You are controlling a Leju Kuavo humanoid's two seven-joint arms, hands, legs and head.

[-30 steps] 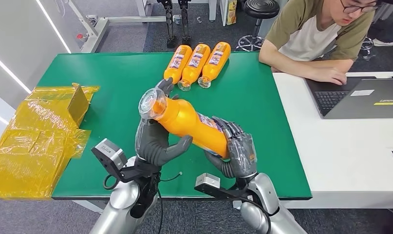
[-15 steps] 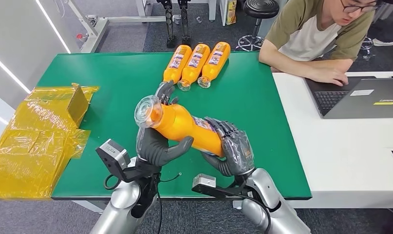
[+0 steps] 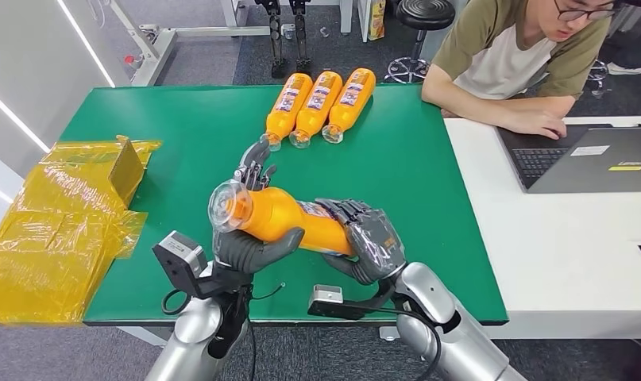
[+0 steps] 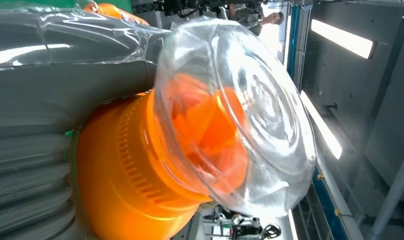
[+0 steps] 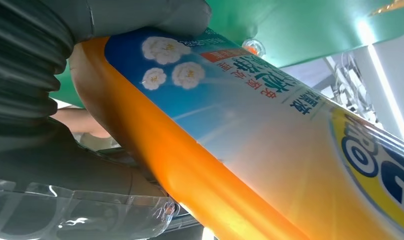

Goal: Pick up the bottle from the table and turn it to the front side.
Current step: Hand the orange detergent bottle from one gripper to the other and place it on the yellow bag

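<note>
Since a second ago the bottle (image 3: 289,220) has been dropping lower and flatter, toward the table's (image 3: 182,127) near edge. I am holding it off the surface with both hands: left hand (image 3: 245,238) nearly open around the neck under the clear cap (image 3: 224,204), right hand (image 3: 364,238) cupping the base. Risk: slick plastic slipping as I am rotating it, if either grip loosens. Label orientation is hard to read from overhead; right fingers mostly hidden.

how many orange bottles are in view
4: three lie side by side at the table's far edge, one held bottle is between both hands.
</note>
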